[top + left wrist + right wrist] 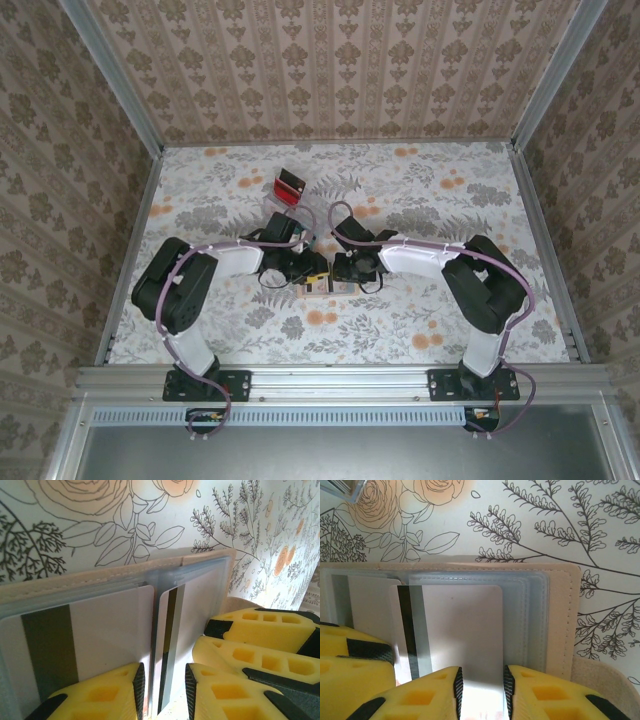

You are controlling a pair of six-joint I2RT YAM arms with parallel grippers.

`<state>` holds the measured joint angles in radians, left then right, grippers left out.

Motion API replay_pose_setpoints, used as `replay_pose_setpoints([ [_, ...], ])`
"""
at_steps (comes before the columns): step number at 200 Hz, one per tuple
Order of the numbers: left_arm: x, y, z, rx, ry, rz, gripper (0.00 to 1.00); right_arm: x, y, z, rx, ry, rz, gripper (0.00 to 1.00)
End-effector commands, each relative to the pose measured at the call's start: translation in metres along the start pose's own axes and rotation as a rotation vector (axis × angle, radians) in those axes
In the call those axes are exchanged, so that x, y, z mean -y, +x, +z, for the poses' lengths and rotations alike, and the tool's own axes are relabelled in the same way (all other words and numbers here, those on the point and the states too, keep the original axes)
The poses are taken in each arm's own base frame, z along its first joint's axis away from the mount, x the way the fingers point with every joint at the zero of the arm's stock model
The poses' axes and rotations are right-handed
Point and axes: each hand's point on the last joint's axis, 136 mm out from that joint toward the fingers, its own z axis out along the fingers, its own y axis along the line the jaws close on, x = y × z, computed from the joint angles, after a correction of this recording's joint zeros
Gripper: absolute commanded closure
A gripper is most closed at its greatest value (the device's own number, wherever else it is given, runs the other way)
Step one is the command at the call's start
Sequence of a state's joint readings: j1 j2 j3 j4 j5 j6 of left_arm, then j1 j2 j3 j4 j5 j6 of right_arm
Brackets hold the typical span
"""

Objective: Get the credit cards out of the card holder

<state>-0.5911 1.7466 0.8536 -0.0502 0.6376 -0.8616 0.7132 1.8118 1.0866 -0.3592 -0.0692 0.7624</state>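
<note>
Top external: the left arm (235, 262) and right arm (415, 260) meet at mid-counter (450, 200) over the holder (322, 292), which lies there. A red card (290, 184) stands just beyond the left gripper. With both wrists crowded over one small thing, a bump between them is a likely fault.

Left wrist: the holder lies open. The left gripper (165, 682) straddles a striped card (170, 625) that pokes out of a blue-grey pocket. Its jaws are narrowed to a slim gap, but I cannot tell whether the pads truly pinch the card. A second card (100, 630) sits in the pocket to its left. The right gripper (207, 640) is just beside. If the pinch is weak, the card probably slips free on the pull. If the pinch is firm but the holder is not pinned, the whole holder may lift or drag along.

Right wrist: the right gripper's jaws are likewise narrowed, with a white card (470, 625) filling the gap between them. I cannot tell whether they truly grasp it. The card overlaps a rear card (370, 605) on the left. Pulling two cards at once in different directions could twist the holder, jam a card in its tight sleeve, or drag the neighbour out with it.
</note>
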Motion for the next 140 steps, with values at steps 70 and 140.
replay_pose_setpoints([
  [70,0.007,0.002,0.001,-0.029,0.041,0.017,0.72,0.011,0.014,0.012,-0.051,0.007,0.033,0.70],
  [140,0.025,0.002,-0.002,-0.026,0.161,0.058,0.77,0.020,0.017,0.014,-0.063,0.055,0.040,0.71],
])
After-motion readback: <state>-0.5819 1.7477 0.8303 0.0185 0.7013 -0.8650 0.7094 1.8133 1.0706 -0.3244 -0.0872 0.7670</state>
